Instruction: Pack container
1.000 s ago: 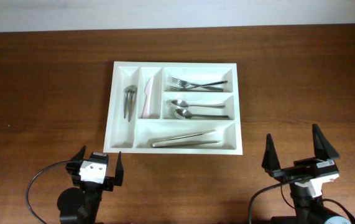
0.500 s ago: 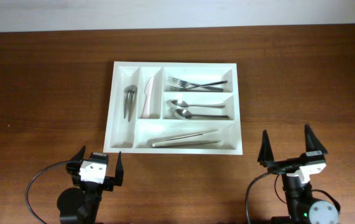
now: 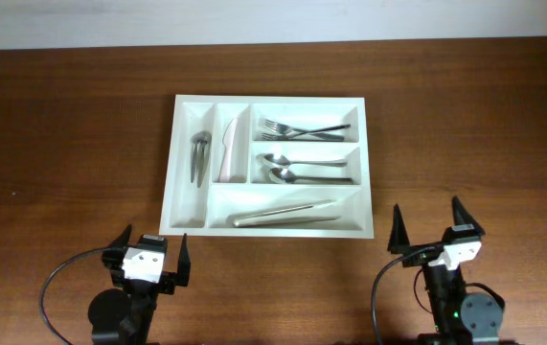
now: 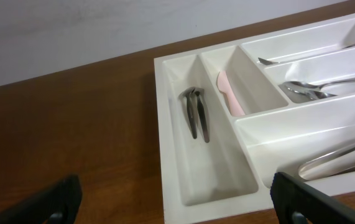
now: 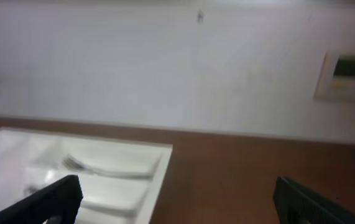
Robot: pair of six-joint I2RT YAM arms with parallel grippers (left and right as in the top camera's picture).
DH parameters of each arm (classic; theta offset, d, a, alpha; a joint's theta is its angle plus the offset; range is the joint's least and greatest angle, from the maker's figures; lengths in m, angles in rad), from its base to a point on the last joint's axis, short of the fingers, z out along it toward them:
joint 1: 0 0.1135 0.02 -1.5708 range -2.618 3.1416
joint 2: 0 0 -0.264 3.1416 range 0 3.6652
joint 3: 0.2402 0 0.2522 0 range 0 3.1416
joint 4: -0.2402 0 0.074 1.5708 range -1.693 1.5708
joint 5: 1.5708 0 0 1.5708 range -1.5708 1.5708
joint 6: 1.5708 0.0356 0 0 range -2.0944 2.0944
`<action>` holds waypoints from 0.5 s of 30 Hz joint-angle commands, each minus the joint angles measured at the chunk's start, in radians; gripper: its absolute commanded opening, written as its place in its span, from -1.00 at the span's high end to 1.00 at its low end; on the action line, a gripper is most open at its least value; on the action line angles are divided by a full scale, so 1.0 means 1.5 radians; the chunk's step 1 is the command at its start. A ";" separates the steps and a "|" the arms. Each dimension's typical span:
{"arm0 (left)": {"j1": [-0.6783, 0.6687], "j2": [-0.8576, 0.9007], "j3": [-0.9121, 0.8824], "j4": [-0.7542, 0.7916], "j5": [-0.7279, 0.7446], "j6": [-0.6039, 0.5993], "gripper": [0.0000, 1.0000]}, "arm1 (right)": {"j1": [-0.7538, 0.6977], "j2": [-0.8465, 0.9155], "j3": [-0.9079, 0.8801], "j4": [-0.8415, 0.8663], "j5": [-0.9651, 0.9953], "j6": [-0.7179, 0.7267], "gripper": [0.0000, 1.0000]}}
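The container [image 3: 187,102] is a large white cutlery tray in the middle of the table, also seen in the left wrist view [image 4: 165,137] and, blurred, in the right wrist view [image 5: 158,163]. It holds small spoons [image 3: 199,156], a pink-handled knife [image 3: 228,149], forks [image 3: 297,128], spoons [image 3: 297,169] and tongs [image 3: 285,213], each kind in its own compartment. My left gripper [image 3: 148,251] stands open and empty in front of the tray's near left corner. Open and empty too, my right gripper [image 3: 431,232] stands off the tray's near right corner.
The brown wooden table [image 3: 465,125] extends around the tray on all sides. A white wall [image 5: 165,62] with a small panel [image 5: 346,74] rises behind the table's far edge. Black cables [image 3: 57,278] loop beside both arm bases.
My right gripper has drawn leftward and down toward its base, turning slightly. The left gripper and the cutlery have stayed where they were.
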 commanded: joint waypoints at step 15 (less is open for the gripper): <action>0.003 -0.005 -0.004 0.004 -0.005 0.008 -0.98 | 0.004 -0.007 -0.007 -0.086 0.013 0.003 -0.97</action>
